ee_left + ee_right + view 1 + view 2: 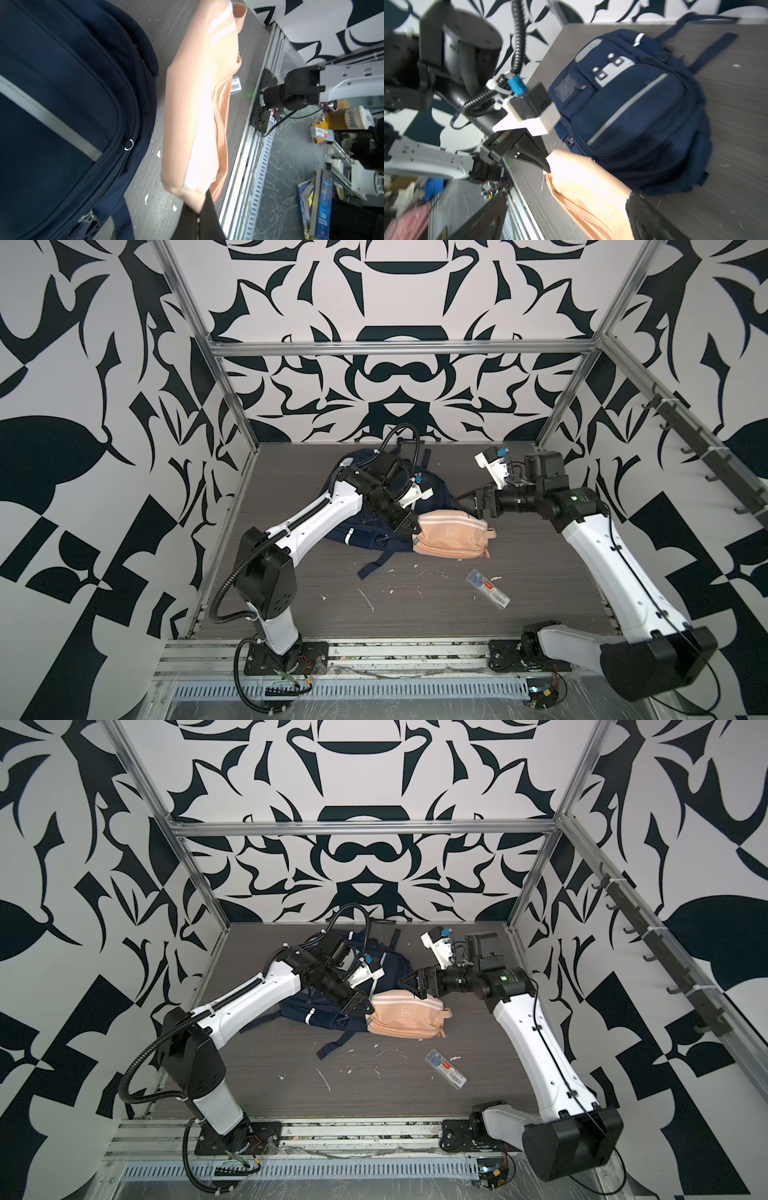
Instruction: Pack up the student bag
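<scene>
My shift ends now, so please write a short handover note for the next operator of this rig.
Left end effector: shut on a corner of the peach pouch, which lies on the table beside the student bag.
Right end effector: open, hovering near the pouch's other end, holding nothing.
Clear case: on the table, nearer the front, untouched.
Done: nothing visibly packed; no opening shows on the bag.
To do: open the bag, then probably put pouch and case in.

The pink pouch blocks the student bag's side.
</scene>
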You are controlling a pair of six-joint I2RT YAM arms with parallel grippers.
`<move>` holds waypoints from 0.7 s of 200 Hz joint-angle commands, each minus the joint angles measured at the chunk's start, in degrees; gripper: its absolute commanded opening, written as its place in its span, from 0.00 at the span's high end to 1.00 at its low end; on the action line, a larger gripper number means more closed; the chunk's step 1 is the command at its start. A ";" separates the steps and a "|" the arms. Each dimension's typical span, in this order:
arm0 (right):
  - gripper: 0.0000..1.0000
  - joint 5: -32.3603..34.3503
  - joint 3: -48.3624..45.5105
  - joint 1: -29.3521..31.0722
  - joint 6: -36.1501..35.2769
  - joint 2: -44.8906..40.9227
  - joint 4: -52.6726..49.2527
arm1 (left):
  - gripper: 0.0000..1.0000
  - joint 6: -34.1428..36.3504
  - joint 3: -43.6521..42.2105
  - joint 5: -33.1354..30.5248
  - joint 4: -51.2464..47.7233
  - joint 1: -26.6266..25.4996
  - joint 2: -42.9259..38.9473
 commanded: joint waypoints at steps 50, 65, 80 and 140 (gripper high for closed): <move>0.05 6.02 10.50 4.54 -19.53 9.97 -12.77 | 1.00 3.55 2.30 -5.01 -7.88 0.17 -4.69; 0.06 4.83 8.57 4.93 -19.96 9.85 -12.49 | 1.00 4.05 1.96 -5.68 -9.00 0.30 -5.79; 0.07 3.10 6.10 5.35 -19.99 9.51 -11.17 | 1.00 3.94 -0.35 -5.22 -7.30 1.13 -8.12; 0.09 2.88 1.45 7.44 -17.07 12.68 -5.90 | 1.00 5.56 -3.65 -5.59 -5.01 2.98 -12.89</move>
